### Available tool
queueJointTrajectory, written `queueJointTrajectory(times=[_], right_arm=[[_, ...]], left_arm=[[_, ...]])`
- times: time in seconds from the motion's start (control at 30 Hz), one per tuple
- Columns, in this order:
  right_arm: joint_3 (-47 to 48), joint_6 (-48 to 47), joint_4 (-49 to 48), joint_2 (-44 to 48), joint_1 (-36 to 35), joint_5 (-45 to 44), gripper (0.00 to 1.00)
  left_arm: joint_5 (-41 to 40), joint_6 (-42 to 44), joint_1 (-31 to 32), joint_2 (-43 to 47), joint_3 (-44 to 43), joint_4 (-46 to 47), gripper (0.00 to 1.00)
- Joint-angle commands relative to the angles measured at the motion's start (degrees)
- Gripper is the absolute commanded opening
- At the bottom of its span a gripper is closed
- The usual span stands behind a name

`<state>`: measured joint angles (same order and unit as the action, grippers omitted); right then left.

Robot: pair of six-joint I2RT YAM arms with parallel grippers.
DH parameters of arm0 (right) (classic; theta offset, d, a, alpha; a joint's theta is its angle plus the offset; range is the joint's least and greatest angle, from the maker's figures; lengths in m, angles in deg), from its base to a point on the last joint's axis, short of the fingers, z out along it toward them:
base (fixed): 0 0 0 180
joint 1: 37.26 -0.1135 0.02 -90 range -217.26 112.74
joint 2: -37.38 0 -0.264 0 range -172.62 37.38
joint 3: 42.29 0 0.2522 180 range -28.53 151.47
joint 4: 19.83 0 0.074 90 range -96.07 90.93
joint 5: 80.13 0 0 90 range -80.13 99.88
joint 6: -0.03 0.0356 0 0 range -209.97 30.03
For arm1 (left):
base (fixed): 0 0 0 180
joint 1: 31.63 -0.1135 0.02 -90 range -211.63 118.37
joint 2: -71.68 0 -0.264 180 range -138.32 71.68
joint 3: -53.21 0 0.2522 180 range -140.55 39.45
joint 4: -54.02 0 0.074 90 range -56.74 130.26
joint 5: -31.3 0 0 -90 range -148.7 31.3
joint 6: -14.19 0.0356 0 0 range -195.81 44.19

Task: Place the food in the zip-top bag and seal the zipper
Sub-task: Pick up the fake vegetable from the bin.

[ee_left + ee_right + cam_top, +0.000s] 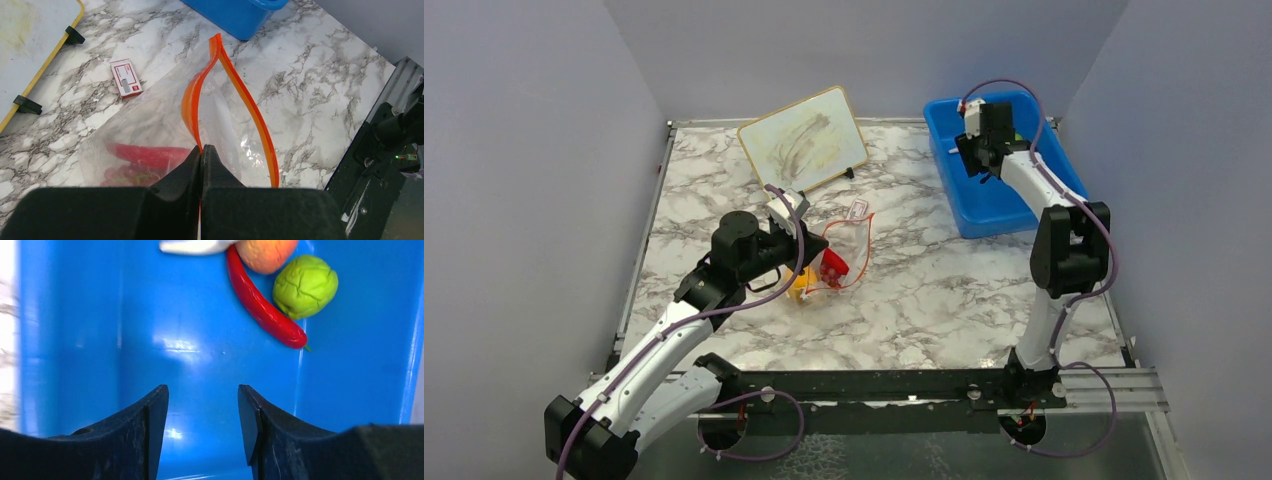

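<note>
The clear zip-top bag lies on the marble table with its mouth gaping. My left gripper is shut on the near side of its red-orange zipper; the other side of the strip arcs away to the right. Through the plastic show a red chili and a purple-red grape bunch. From above, an orange-yellow pepper sits at the bag's near end. My right gripper hangs open and empty over the blue bin. Beyond it lie another red chili, a green round fruit, a peach-coloured fruit and a white mushroom.
A small whiteboard stands propped at the back of the table. A red-and-white card lies just beyond the bag. The blue bin sits at the back right. A black rail runs along the near edge.
</note>
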<state>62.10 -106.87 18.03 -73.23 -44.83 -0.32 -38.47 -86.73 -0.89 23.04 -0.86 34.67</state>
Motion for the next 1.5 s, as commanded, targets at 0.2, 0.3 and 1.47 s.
queueJointTrajectory(times=[0.2,0.3,1.47], right_arm=[[7.45,-8.08,1.62,-8.45,6.43,2.94,0.56],[10.1,-8.49,1.67,-11.73,7.46,2.61,0.57],[24.83,-9.11,9.64,-27.31,14.44,15.14,0.51]], left_arm=[[-1.09,0.99,-0.24,1.13,0.59,0.64,0.0],[-1.15,1.06,-0.19,0.96,0.59,0.65,0.0],[-2.1,1.6,-0.31,-1.19,0.32,0.19,0.0]])
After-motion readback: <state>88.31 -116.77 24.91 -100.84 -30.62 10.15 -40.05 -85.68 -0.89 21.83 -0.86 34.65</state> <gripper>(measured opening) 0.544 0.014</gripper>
